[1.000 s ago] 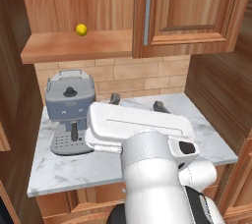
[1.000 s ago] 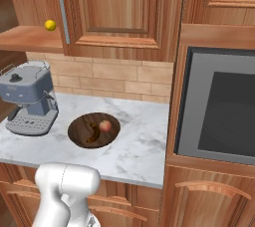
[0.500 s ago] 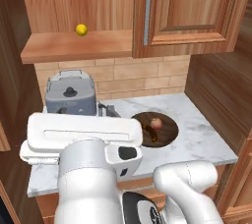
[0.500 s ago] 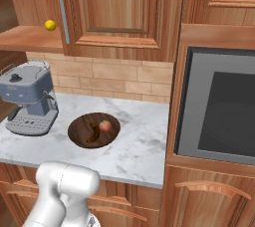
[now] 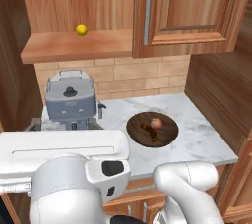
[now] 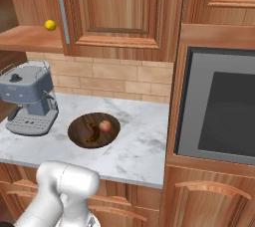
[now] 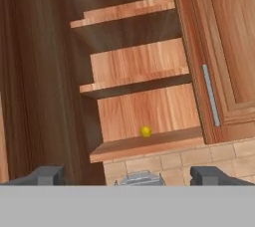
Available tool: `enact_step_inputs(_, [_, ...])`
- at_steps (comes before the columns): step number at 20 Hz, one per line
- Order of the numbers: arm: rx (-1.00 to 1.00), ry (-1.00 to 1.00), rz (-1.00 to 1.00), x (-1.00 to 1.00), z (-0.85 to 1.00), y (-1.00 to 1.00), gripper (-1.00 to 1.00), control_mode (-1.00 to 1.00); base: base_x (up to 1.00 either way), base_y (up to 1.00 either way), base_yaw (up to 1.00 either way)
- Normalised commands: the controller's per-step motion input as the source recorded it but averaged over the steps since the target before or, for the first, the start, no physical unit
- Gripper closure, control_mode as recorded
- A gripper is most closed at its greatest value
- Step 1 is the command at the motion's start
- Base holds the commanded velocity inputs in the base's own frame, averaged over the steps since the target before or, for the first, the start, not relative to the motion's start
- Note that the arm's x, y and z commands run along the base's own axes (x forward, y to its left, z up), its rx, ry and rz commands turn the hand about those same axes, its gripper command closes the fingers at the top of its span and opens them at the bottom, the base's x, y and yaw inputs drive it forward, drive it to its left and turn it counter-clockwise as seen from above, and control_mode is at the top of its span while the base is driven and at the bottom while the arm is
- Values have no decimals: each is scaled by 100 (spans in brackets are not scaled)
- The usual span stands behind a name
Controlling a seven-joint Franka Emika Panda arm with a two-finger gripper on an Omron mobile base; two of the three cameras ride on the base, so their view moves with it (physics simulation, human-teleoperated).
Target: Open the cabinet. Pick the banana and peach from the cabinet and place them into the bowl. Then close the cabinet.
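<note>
The cabinet (image 5: 187, 7) (image 6: 119, 7) has its right door (image 7: 229, 47) shut, with the silver bar handle (image 7: 211, 95) on it; its left half stands open and shows the shelves. A lemon (image 5: 81, 30) (image 6: 50, 25) (image 7: 145, 131) lies on the lowest shelf, a small yellow spot. The peach (image 5: 156, 123) (image 6: 105, 126) rests inside the brown bowl (image 5: 167, 132) (image 6: 79, 131) on the counter. My gripper (image 7: 128, 176) is open and holds nothing. It points up at the open shelves from well below and in front of the lemon.
A grey coffee machine (image 5: 71, 98) (image 6: 27, 96) stands on the marble counter (image 5: 197, 139) left of the bowl, under the shelf. A built-in oven (image 6: 219, 106) fills the tall unit to the right. A dark wooden panel (image 7: 40, 71) bounds the open cabinet's left side.
The arm has swung left and lower across the left base view, uncovering the bowl and the peach. Fruit, bowl and doors have stayed put.
</note>
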Motion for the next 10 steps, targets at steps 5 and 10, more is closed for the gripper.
enact_step_inputs(5, [-16,4,0,45,0,99,-100,-100,0,0,0])
enact_step_inputs(10, [-10,13,2,29,0,72,-100,-100,0,0,0])
